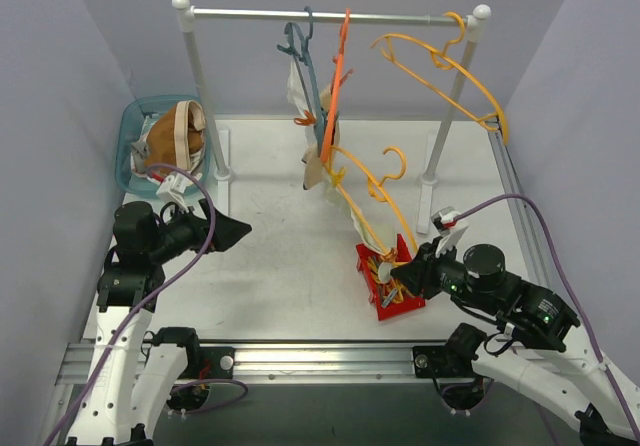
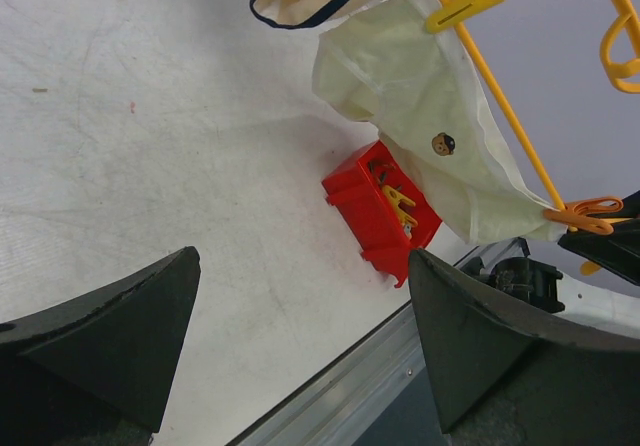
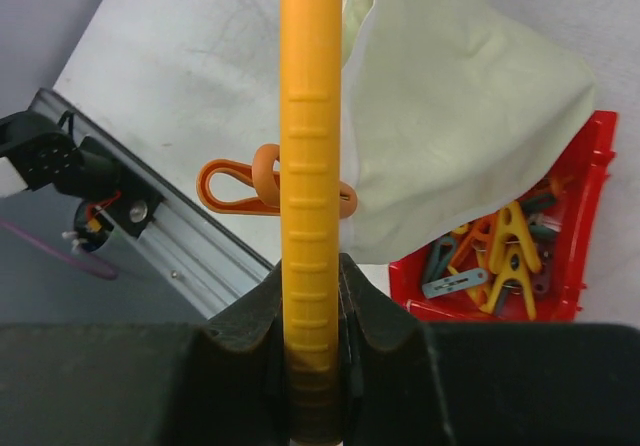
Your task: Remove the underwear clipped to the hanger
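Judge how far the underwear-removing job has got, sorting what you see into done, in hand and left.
Done: brown and cream briefs lie in the teal basket. In hand: the right fingers are shut on a yellow hanger whose cream brief is clipped on by an orange clothespin; the left fingers are open, empty. Left: that brief, plus garments on the rail hangers.
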